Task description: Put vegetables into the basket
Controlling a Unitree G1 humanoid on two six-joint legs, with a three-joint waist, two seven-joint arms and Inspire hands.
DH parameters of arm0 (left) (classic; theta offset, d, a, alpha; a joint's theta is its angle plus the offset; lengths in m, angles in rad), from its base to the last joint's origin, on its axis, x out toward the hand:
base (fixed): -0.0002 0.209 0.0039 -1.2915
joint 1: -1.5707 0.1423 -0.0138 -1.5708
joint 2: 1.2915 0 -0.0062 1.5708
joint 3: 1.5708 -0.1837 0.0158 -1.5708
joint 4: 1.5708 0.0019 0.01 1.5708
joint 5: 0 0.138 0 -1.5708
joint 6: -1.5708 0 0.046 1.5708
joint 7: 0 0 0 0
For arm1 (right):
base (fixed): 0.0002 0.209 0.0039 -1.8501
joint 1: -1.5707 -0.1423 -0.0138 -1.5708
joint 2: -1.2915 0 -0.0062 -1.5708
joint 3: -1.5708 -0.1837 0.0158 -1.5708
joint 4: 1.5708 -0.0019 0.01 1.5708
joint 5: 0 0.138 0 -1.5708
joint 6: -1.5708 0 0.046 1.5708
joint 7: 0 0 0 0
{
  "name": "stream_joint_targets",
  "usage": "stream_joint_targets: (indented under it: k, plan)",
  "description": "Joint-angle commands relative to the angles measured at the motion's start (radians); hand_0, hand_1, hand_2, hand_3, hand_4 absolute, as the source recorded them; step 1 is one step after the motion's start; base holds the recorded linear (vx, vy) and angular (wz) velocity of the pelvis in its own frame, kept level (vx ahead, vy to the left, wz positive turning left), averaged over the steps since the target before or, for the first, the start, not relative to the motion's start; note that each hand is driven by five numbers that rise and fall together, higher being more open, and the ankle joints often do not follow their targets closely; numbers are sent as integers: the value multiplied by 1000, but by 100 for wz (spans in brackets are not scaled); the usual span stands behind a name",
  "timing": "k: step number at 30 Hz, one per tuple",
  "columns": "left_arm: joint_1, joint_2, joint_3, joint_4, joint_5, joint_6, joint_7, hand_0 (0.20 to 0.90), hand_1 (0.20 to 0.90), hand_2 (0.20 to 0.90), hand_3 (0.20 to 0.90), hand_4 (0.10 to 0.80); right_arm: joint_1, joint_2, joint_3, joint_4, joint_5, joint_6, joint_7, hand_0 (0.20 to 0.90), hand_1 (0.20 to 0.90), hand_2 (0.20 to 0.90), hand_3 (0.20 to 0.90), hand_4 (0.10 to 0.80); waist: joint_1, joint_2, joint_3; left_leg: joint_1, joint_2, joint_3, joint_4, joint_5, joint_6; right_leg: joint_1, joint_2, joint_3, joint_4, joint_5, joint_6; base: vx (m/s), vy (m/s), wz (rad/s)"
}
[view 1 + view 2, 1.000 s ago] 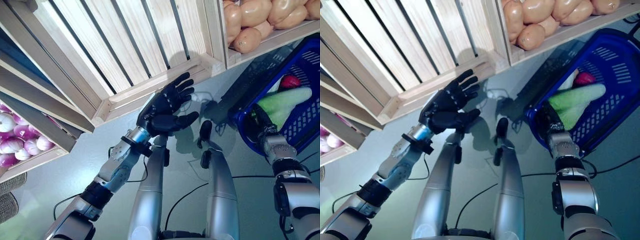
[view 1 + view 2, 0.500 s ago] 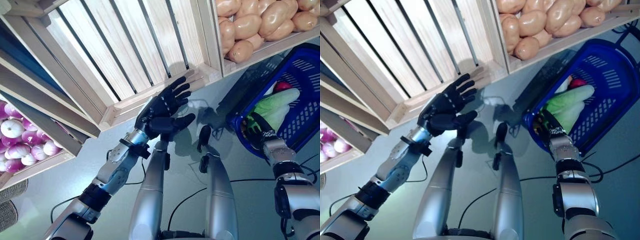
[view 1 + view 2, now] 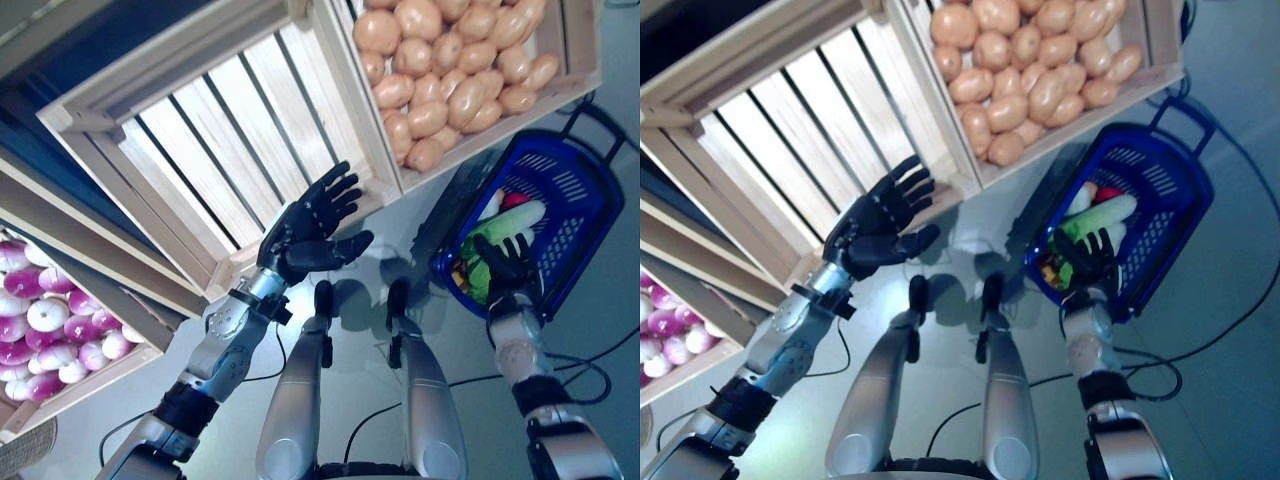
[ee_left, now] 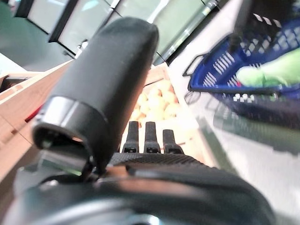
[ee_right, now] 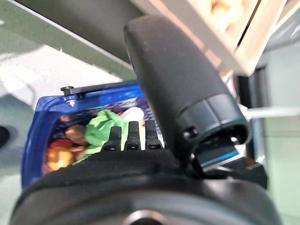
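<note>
Both my left hand (image 3: pixel 312 222) and right hand (image 3: pixel 507 268) were spread wide and empty, so reaching blindly could have tipped the basket (image 3: pixel 580 205).

The dark left hand (image 3: pixel 306 226) is raised on its silver-grey arm, palm showing, fingers (image 3: pixel 338 192) straight and fanned apart, thumb held out to the side, gripping nothing. The dark right hand (image 3: pixel 509 268) reaches forward on an extended silver-grey arm, fingers straight and spread, thumb apart, likewise holding nothing.
</note>
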Motion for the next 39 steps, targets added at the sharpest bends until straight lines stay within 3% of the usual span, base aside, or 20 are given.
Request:
stream_joint_targets:
  k: [1,7,11,17,19,23,24,27,31,39]
  plan:
    - [40,-1,38,-87,122,-19,-73,900,900,900,900,800,42,-64,12,-143,-219,-89,124,900,900,900,900,800,-6,12,-69,95,8,19,-96,-7,-46,120,8,-82,-33,3,-9,116,88,-18]
    - [137,1,23,44,220,1,-83,900,900,900,900,800,167,-31,109,-196,-364,-34,199,900,900,900,900,800,-18,18,-206,238,31,11,-226,23,-68,274,3,-89,-156,7,-5,149,76,-4]
    - [161,-8,-6,130,271,18,-74,900,900,900,900,800,197,-30,147,-175,-542,-18,175,900,900,900,900,800,-22,16,-247,281,33,3,-243,21,-75,326,2,-96,-183,3,-3,140,14,1]
    - [214,-26,-48,377,363,46,-90,900,900,900,900,800,249,-59,231,-44,-659,79,236,900,900,900,900,800,-24,14,-308,360,45,1,-256,10,-86,417,-1,-109,-215,-5,0,144,14,6]
    - [215,-51,-68,481,443,55,-71,900,900,900,900,800,256,-48,260,38,-662,132,273,900,900,900,900,800,-23,9,-328,389,46,-2,-267,5,-86,443,-2,-111,-234,-3,4,122,2,-2]
    - [209,-105,-68,634,491,59,-62,900,900,900,900,800,252,-15,269,177,-636,143,303,900,900,900,900,800,-21,6,-348,416,49,4,-272,-1,-87,470,-4,-114,-250,2,7,106,-1,-1]
    - [201,-152,-54,763,525,81,-32,900,900,900,900,800,249,18,258,299,-592,159,291,900,900,900,900,800,-19,5,-360,437,50,11,-272,-7,-87,489,-6,-115,-258,5,9,113,3,4]
    - [195,-206,-22,972,599,76,4,900,900,900,900,800,252,75,196,506,-529,178,297,900,900,900,900,800,-20,6,-378,473,49,18,-276,-21,-82,521,-6,-113,-264,1,8,124,16,-2]
    - [213,-242,6,1083,634,87,57,900,900,900,900,800,265,111,144,618,-526,196,303,900,900,900,900,800,-23,9,-394,515,51,21,-297,-30,-79,551,-3,-108,-275,-2,11,85,17,-5]
    - [235,-260,45,1140,667,84,120,900,900,900,900,800,274,138,146,640,-543,174,338,900,900,900,900,800,-28,10,-412,544,51,25,-302,-43,-75,568,0,-88,-274,-10,10,49,3,-4]
